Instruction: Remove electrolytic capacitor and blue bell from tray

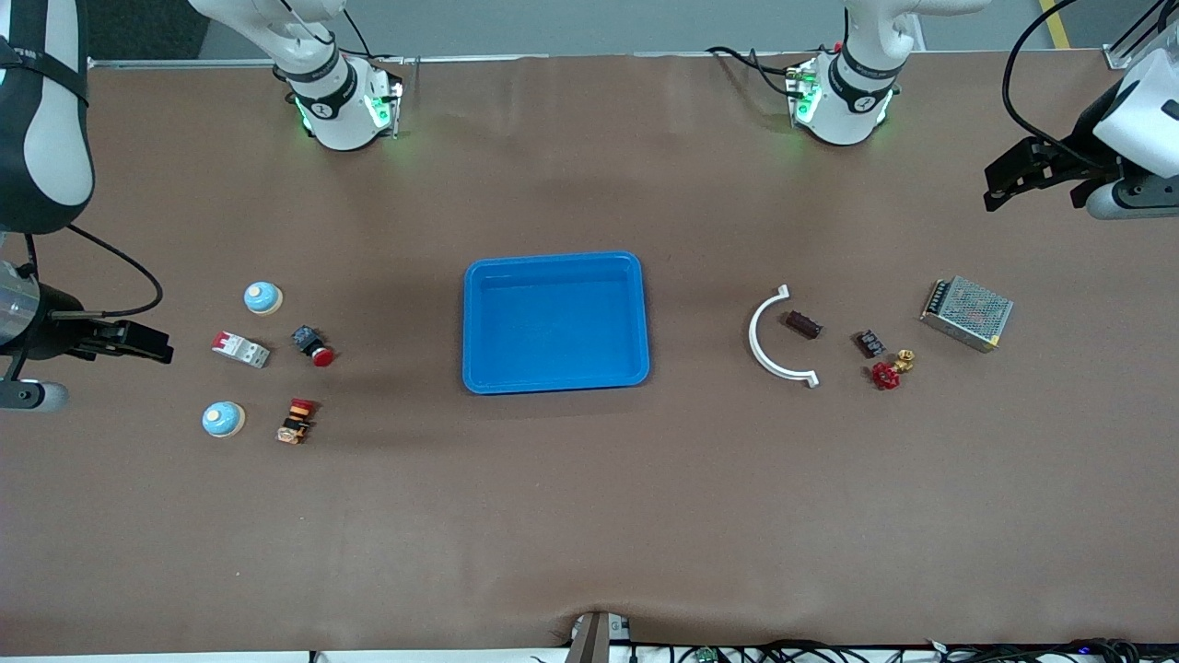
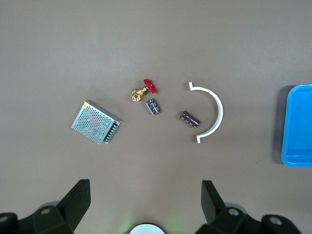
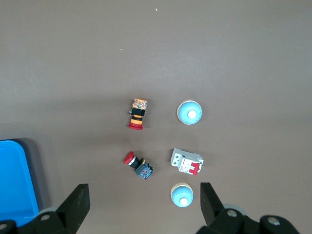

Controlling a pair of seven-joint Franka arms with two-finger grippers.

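Capacitor [image 1: 803, 324] beside white arc [image 1: 770, 336], untouched

A: Blue tray [image 2: 298, 127] — cut by the edge in both wrist views; only one end shows.

B: Noted. Right arm [image 1: 41, 110] and left arm [image 1: 1138, 120] leave the front view at its sides — upper links unseen.

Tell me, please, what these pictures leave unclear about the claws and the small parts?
- Right claw: front view's edge cuts off most of the arm.
- Left claw: only its fingers show in the left wrist view; the body is cropped.
- Capacitor: markings too small.
- Two bells: no difference between them can be made out.
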